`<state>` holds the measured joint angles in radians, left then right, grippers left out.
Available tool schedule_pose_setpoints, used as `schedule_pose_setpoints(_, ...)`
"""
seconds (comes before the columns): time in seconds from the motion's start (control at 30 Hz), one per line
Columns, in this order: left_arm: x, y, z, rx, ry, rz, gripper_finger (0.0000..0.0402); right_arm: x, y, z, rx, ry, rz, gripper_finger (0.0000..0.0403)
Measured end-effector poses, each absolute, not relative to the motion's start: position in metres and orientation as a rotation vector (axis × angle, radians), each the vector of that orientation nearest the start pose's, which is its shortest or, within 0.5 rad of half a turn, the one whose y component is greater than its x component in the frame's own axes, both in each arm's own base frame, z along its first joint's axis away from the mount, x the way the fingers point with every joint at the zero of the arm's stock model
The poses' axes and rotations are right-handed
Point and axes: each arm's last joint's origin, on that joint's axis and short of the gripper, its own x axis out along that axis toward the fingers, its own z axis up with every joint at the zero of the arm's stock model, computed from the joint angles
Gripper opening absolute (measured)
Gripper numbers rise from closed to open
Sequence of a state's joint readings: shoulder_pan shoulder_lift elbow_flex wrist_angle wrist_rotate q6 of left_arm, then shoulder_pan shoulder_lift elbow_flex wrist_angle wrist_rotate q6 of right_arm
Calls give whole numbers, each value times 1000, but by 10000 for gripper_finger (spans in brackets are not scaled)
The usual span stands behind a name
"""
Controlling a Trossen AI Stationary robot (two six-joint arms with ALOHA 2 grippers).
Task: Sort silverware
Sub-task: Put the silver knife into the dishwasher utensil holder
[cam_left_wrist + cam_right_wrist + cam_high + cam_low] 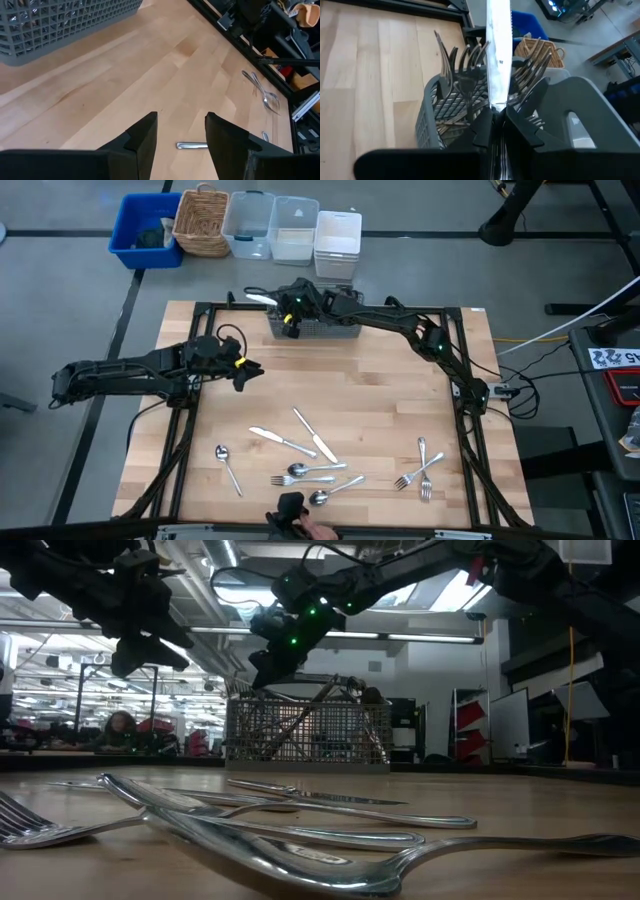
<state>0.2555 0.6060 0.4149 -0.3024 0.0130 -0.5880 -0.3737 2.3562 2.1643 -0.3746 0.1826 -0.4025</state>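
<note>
Right end effector (497,122): clamped on a table knife (498,55), fingers pinching one end so the rest juts out past the fingertips; it hangs over the left end of the grey mesh basket (318,328) at the far edge of the counter (380,395)
Reason for that hold: gripping one end leaves the rest of the knife free, which I judge suits lowering it upright into a compartment
Left end effector (181,134): partly open and empty, raised above bare wood at the counter's left, short of the loose pieces; a utensil handle (192,145) shows between its fingers farther off
Likely reason: it looks poised to go for the next loose piece while the right arm is busy at the basket
Basket contents: forks (465,62) stand upright with tines up, packed close in one section; more handles lean in other sections, but which kinds I cannot tell
Loose silverware: on the near half of the counter, two knives (300,438) crossing in a V, a lone spoon (227,464) to the left, a cluster of spoons and a fork (315,477) in the middle, two forks (422,469) to the right
Bins beyond the counter: a blue tub (146,228), a wicker basket (203,220) and clear plastic boxes (295,230) on the floor; contents unclear
Progress: I judge it partly done, with about ten pieces left to collect
</note>
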Motion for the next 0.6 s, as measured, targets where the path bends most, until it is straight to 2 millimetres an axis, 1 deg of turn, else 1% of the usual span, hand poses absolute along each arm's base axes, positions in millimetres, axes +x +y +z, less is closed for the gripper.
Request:
schedule_pose_setpoints(0.07, 136, 36, 221, -645, 390, 411, 153, 500, -202, 251, -326, 676, -417, 40)
schedule_pose_setpoints(0.13, 136, 39, 224, -684, 313, 514, 153, 500, -202, 251, -326, 677, -418, 40)
schedule_pose_setpoints(0.3, 133, 50, 233, -818, 10, 855, 153, 500, -202, 251, -327, 680, -421, 40)
schedule_pose_setpoints(0.4, 128, 58, 234, -895, -146, 1020, 153, 500, -202, 250, -327, 682, -422, 40)
schedule_pose_setpoints(0.5, 123, 67, 235, -944, -251, 1126, 153, 500, -202, 250, -326, 682, -422, 40)
schedule_pose_setpoints(0.6, 120, 76, 236, -978, -329, 1181, 153, 500, -202, 250, -326, 682, -422, 40)
